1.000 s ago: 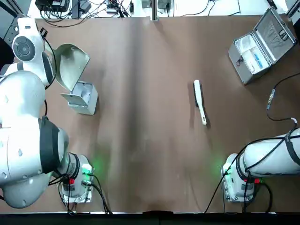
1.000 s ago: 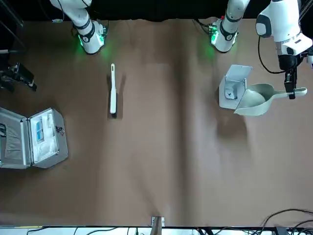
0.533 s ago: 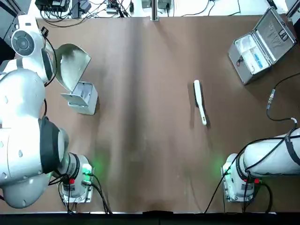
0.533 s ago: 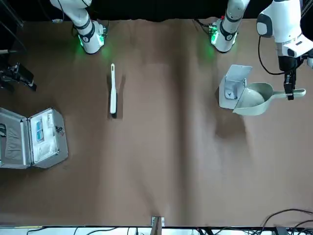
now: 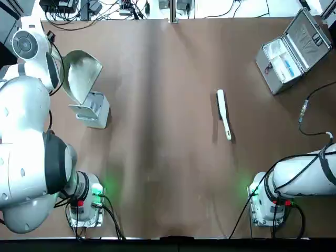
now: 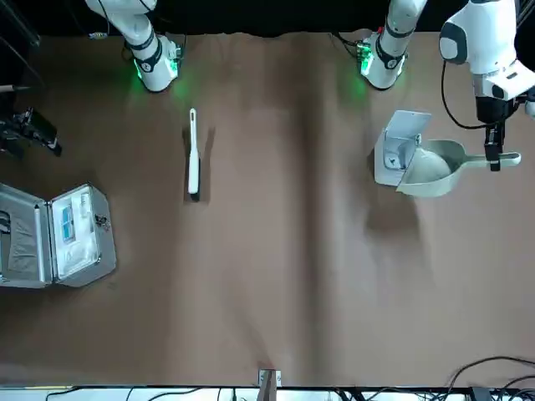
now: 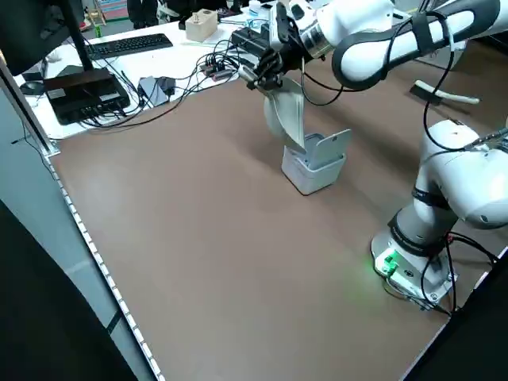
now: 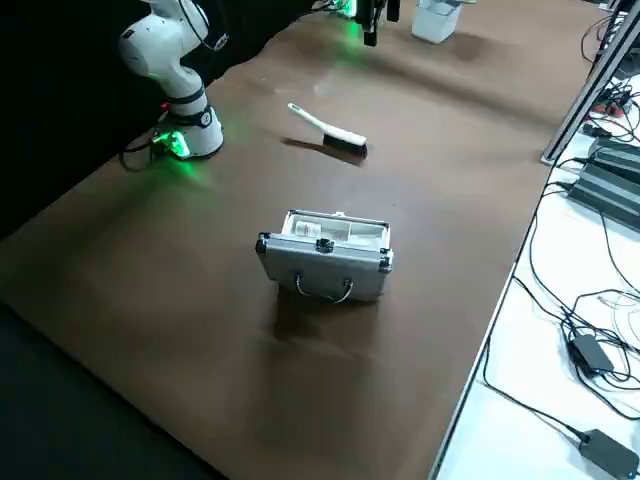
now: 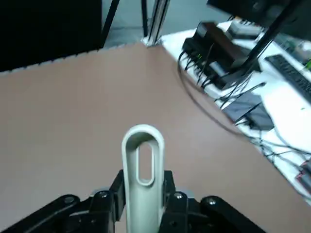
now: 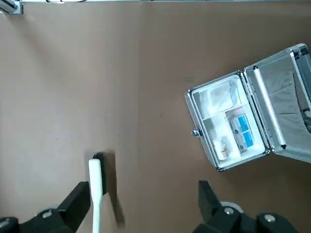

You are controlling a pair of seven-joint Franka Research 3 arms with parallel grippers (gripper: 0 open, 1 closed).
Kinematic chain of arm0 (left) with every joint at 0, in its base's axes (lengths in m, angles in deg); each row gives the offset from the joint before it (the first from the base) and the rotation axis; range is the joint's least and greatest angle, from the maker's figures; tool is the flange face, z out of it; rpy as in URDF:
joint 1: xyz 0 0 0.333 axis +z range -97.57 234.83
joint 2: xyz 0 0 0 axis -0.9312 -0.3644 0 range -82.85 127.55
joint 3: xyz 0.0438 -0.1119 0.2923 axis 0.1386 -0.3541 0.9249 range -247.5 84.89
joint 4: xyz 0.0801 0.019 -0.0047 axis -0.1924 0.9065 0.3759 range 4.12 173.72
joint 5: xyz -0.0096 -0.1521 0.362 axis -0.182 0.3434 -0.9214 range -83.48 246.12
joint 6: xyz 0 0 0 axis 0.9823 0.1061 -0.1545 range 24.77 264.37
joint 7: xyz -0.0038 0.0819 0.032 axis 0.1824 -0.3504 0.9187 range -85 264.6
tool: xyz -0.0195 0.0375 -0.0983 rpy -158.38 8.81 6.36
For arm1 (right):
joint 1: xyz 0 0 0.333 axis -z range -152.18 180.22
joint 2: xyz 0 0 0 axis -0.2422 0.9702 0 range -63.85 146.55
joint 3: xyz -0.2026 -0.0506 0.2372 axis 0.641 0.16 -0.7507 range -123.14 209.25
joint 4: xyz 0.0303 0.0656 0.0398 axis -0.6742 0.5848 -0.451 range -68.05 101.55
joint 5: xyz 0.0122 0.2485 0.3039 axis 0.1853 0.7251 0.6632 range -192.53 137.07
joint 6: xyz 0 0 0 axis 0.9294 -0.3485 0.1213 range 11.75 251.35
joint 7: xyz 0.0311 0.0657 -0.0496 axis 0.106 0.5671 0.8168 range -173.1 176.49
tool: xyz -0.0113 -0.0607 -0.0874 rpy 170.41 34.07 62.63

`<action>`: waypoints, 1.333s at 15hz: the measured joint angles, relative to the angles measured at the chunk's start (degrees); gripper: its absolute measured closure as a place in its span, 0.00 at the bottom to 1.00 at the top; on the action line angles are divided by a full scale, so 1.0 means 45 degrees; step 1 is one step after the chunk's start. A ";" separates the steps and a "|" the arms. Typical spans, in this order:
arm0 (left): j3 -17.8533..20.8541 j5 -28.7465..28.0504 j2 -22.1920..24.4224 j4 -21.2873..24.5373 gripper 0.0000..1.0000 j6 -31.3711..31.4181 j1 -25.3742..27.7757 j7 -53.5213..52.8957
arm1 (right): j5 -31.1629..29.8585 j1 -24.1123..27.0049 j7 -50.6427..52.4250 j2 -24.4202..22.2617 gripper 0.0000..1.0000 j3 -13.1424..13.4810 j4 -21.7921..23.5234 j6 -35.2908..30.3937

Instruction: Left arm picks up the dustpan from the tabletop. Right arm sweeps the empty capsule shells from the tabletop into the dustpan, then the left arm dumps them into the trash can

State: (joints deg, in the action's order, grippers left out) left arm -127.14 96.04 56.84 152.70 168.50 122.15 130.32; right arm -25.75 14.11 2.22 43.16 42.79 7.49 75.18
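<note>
Dustpan (image 5: 81, 73), pale cream plastic with a wide rounded scoop and a thin slotted handle (image 9: 142, 179), is held tilted above the trash can (image 5: 92, 108), its lip lowered to the bin's raised flip lid. The handle is clamped between the fingers of the left gripper (image 6: 493, 159), and the scoop's hollow is turned toward the bin. The trash can, a small white boxy bin, stands on the brown table (image 5: 168, 157) near its left edge, just ahead of the left arm (image 5: 31, 152). No capsule shells can be made out on the tabletop or in the scoop. Well apart to the right, a slim white brush (image 5: 223, 113) lies flat. An open silver metal case (image 5: 293, 50) rests at the far right corner. The right gripper (image 10: 141, 213) is held spread apart, high above the brush.
</note>
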 joint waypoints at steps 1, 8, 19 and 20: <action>-0.0007 0.0000 -0.0120 -0.0188 0.66 -0.0439 0.0076 -0.0005 | 0.0000 0.0003 0.0000 0.0000 0.02 0.0002 0.0000 0.0001; -0.0017 -0.0295 -0.1790 -0.2979 0.66 -0.4080 0.1022 -0.0045 | 0.0000 0.0017 0.0000 0.0000 0.02 0.0034 0.0000 -0.0001; 0.0943 -0.2313 -0.7147 -0.7816 0.66 -0.7540 0.1756 -0.0002 | 0.0000 0.0019 0.0000 0.0000 0.02 0.0037 0.0000 -0.0001; 0.1049 -0.2493 -0.7634 -0.8308 0.66 -0.7717 0.1756 0.0129 | 0.0000 0.0019 0.0000 0.0000 0.02 0.0038 0.0000 -0.0002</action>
State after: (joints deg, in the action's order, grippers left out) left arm -122.42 84.82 22.48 115.32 133.77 130.05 130.90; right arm -25.75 14.19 2.22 43.16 42.95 7.49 75.17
